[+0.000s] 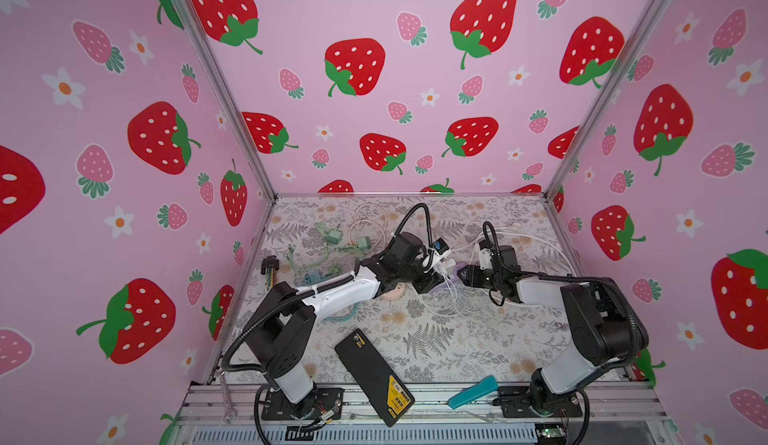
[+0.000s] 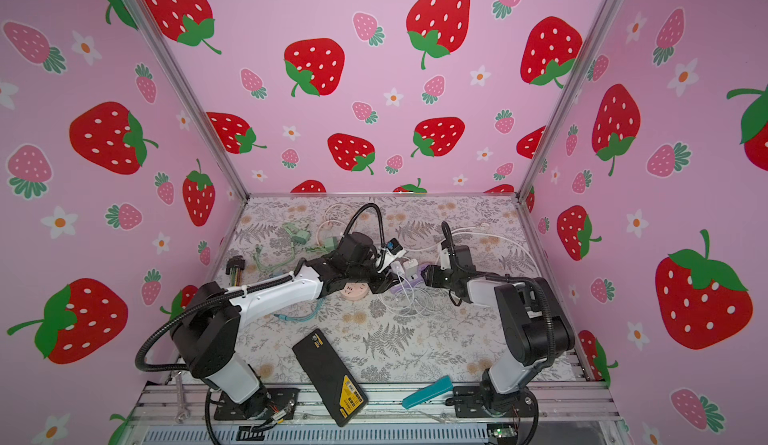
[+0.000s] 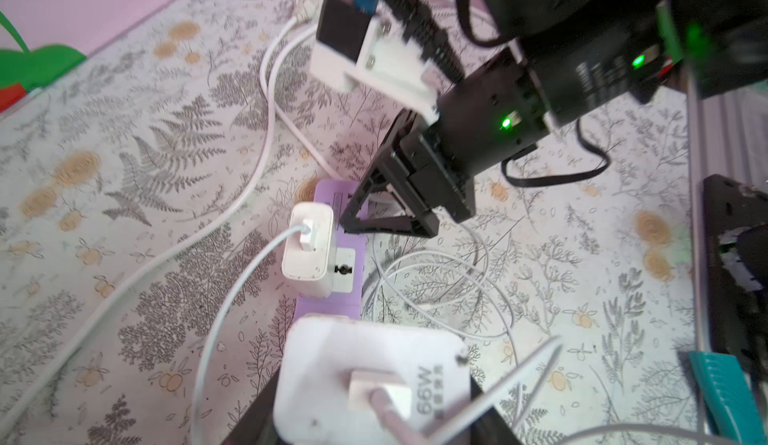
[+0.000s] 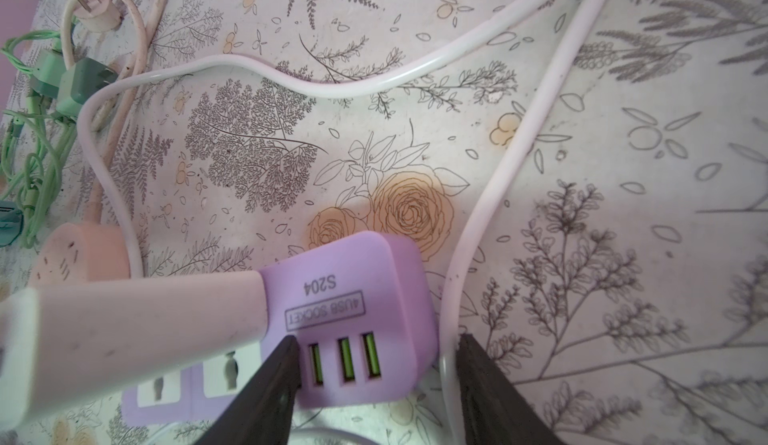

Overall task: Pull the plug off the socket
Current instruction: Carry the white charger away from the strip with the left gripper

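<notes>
Here, right claw (image 4: pixel 378 339) on purple socket (image 4: pixel 353 264), USB ports (image 4: pixel 346 359) (wrist view only)

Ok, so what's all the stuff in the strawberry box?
Purple plastic power strip: one, purple, table middle.
Big white square charger: one, white, in the left fingers.
Small white charger: one, white, plugged into the strip.
Round pink socket block: one, pink, left of the strip.
Green plugs with cables: two, green, back left.
White cables: several, white, around the strip.
Flat black case with yellow label: one, black, front middle.
Teal plastic handle: one, teal, front right.
Left fingers: two, black, shut on the big charger.
Right fingers: two, black, shut on the strip.
</notes>
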Robot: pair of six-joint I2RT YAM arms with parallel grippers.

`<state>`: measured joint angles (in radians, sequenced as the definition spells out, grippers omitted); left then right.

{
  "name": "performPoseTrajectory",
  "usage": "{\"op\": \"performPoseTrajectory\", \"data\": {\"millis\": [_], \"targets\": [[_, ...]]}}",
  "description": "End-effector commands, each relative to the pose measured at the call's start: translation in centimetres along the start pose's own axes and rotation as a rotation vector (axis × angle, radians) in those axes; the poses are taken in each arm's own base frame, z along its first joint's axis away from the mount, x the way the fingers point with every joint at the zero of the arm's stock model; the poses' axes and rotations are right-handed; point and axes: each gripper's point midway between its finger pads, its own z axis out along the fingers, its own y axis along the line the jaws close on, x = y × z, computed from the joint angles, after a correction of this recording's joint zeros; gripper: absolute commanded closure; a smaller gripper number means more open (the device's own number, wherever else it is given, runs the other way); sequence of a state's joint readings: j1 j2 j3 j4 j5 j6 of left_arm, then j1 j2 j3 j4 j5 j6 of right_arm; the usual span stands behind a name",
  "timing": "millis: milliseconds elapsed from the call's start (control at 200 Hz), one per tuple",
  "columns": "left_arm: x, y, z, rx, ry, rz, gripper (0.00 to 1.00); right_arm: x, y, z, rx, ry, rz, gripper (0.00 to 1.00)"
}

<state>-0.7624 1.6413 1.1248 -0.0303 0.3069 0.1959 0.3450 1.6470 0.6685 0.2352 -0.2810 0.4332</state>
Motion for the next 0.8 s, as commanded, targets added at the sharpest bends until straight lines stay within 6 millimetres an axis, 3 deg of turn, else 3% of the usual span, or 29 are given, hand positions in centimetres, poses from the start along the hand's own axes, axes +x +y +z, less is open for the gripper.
{"op": "performPoseTrajectory", "data": {"millis": [0, 220, 395, 631, 796], "targets": [[-3.3, -1.0, -2.4, 0.005, -0.075, 0.060, 0.73, 6.9, -5.0, 0.6, 0.203, 0.217, 0.051, 0.39], [-5.7, -1.6, -6.2, -0.036, -0.133, 0.091, 0.72, 6.8, -5.0, 0.7, 0.204, 0.217, 0.052, 0.39], [-6.3, -0.8, -9.3, -0.144, -0.104, 0.081, 0.71, 6.8, -4.9, 0.7, 0.201, 0.218, 0.049, 0.39], [-5.5, -0.3, -13.4, -0.232, -0.064, 0.042, 0.70, 6.9, -5.0, 0.8, 0.204, 0.221, 0.049, 0.39], [-2.5, -2.0, -13.1, -0.145, 0.032, -0.012, 0.69, 7.0, -5.0, 0.8, 0.207, 0.224, 0.048, 0.39]]}}
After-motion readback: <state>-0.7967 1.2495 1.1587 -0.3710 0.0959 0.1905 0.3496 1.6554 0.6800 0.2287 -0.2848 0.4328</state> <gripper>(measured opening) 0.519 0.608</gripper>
